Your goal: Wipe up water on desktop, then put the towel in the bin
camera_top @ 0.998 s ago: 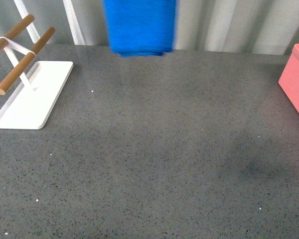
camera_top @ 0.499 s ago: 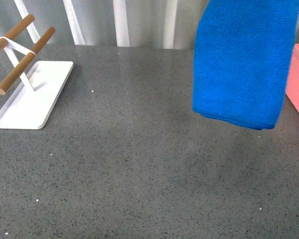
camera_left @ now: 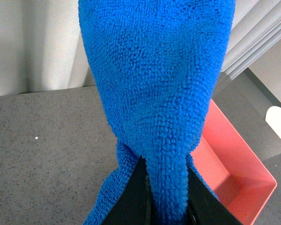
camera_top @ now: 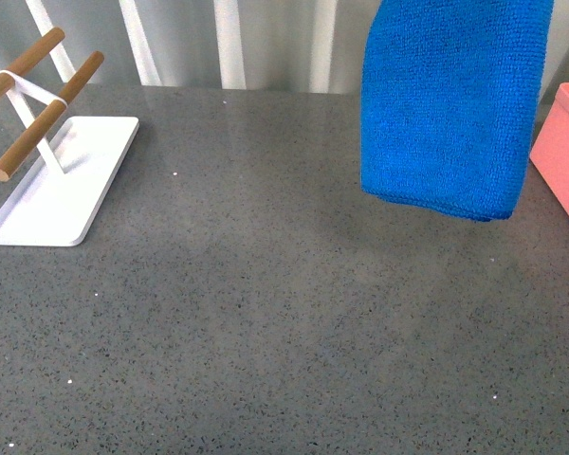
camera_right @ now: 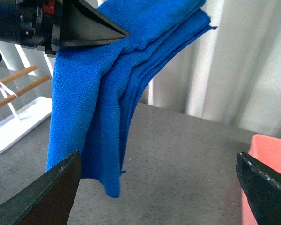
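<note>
The desktop [camera_top: 266, 313] fills the front view. This view shows neither arm. It shows the towel [camera_top: 446, 104] hanging in the air at the upper right, with its lower edge clear of the surface. The bin [camera_top: 564, 142] stands just right of the towel at the frame edge.

The left wrist view adds the grip. The left gripper [camera_left: 167, 199] has its two black fingers [camera_left: 136, 197] closed against a bunched fold of the towel. The rest of the cloth hangs away from the fingers. The open bin lies on the desktop beyond the towel and off to one side of it.

The right wrist view shows the towel from the side. It hangs in several layers from the tip of the left gripper, above the desktop. The right gripper [camera_right: 157, 187] has its jaws spread wide and holds nothing. The towel hangs right at its left finger.

Count:
- one desktop
- one towel
- one bin
- one white tray [camera_top: 66, 190]
- two wooden rods [camera_top: 47, 118] raised above the tray
- two grippers
</note>
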